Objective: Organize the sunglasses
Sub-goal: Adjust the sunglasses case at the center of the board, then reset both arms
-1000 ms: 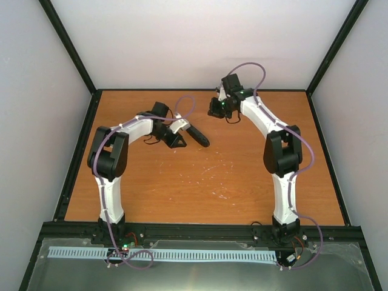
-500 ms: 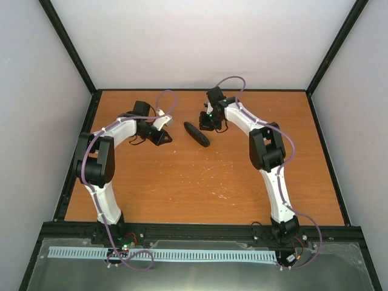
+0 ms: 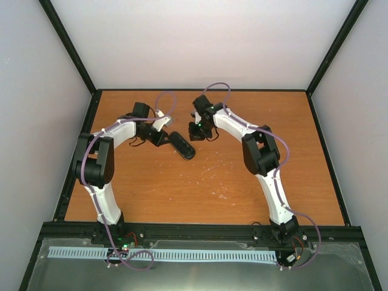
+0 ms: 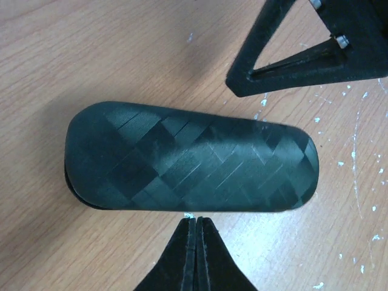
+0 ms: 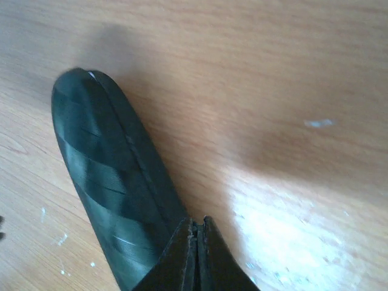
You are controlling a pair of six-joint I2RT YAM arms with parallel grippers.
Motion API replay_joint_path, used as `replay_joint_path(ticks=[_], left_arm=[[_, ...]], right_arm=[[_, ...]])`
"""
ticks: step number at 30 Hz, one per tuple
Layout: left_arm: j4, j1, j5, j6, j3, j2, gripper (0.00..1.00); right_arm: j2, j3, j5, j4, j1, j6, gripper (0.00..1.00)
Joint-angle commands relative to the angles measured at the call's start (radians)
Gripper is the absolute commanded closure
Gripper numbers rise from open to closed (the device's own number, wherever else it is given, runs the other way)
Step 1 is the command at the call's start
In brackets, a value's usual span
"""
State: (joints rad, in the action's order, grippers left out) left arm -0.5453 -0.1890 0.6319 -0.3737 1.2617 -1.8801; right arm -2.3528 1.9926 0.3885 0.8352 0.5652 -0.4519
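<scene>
The sunglasses are hidden; no view shows them. A black oblong case (image 3: 182,145) with a woven pattern lies closed on the wooden table (image 3: 242,176), between the two grippers. My left gripper (image 3: 162,138) is shut and empty, its tips (image 4: 197,219) right at the case's (image 4: 191,157) long side. My right gripper (image 3: 197,132) is shut too, its tips (image 5: 199,223) by the case's other long side. The left wrist view also shows the right gripper (image 4: 303,48) just beyond the case's far side.
Black rails (image 3: 79,151) border the table on the left, right and back, with pale walls behind them. Small white scuffs (image 3: 212,173) mark the wood near the middle.
The right arm has swung left to the case. The case has shifted left and nearer, up against the left gripper. The left arm pulled back left, then held.
</scene>
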Motion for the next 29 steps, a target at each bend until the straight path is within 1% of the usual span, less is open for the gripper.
replay_joint_path(ticks=[1, 3, 4, 7, 8, 9, 10, 11, 13, 14, 17, 20, 22, 25, 27, 29], left_arm=[[0.061, 0.015, 0.02, 0.041, -0.009, 0.095, 0.99], [0.111, 0.034, 0.033, 0.075, -0.025, 0.153, 0.99], [0.135, 0.043, 0.028, 0.094, -0.033, 0.181, 0.96], [0.202, 0.074, -0.039, 0.157, -0.056, 0.256, 0.93], [0.219, 0.091, -0.061, 0.17, -0.068, 0.278, 0.91], [0.232, 0.112, -0.081, 0.204, -0.077, 0.297, 0.88], [0.239, 0.133, -0.099, 0.233, -0.087, 0.313, 0.84], [0.237, 0.156, -0.117, 0.257, -0.09, 0.323, 0.79], [0.204, 0.196, -0.135, 0.294, -0.095, 0.335, 0.72], [0.185, 0.213, -0.142, 0.301, -0.101, 0.334, 0.71], [0.131, 0.24, -0.18, 0.31, -0.139, 0.334, 0.7], [0.071, 0.249, -0.191, 0.297, -0.153, 0.352, 0.7], [0.05, 0.249, -0.167, 0.27, -0.148, 0.367, 0.7], [0.034, 0.249, -0.17, 0.24, -0.134, 0.371, 0.69], [0.006, 0.249, -0.18, 0.226, -0.102, 0.349, 0.69], [-0.021, 0.249, -0.187, 0.213, -0.07, 0.324, 0.69]], right_arm=[[0.141, -0.047, -0.089, 0.037, -0.022, 0.006, 0.95], [0.219, -0.086, -0.145, 0.042, -0.052, -0.019, 0.92], [0.266, -0.117, -0.172, 0.036, -0.073, -0.032, 0.88], [0.398, -0.212, -0.237, 0.021, -0.166, -0.076, 0.8], [0.442, -0.252, -0.255, 0.012, -0.202, -0.086, 0.75], [0.481, -0.294, -0.277, 0.0, -0.233, -0.098, 0.7], [0.514, -0.332, -0.291, -0.009, -0.28, -0.113, 0.69], [0.542, -0.37, -0.303, -0.02, -0.311, -0.12, 0.68], [0.572, -0.426, -0.327, -0.027, -0.373, -0.138, 0.68], [0.578, -0.445, -0.332, -0.034, -0.391, -0.14, 0.68], [0.566, -0.456, -0.349, -0.044, -0.406, -0.128, 0.68], [0.517, -0.422, -0.342, -0.023, -0.406, -0.121, 0.69], [0.501, -0.416, -0.342, -0.027, -0.406, -0.117, 0.69], [0.49, -0.426, -0.34, -0.043, -0.405, -0.112, 0.7], [0.491, -0.438, -0.335, -0.051, -0.404, -0.104, 0.71], [0.501, -0.465, -0.341, -0.073, -0.403, -0.097, 0.7]])
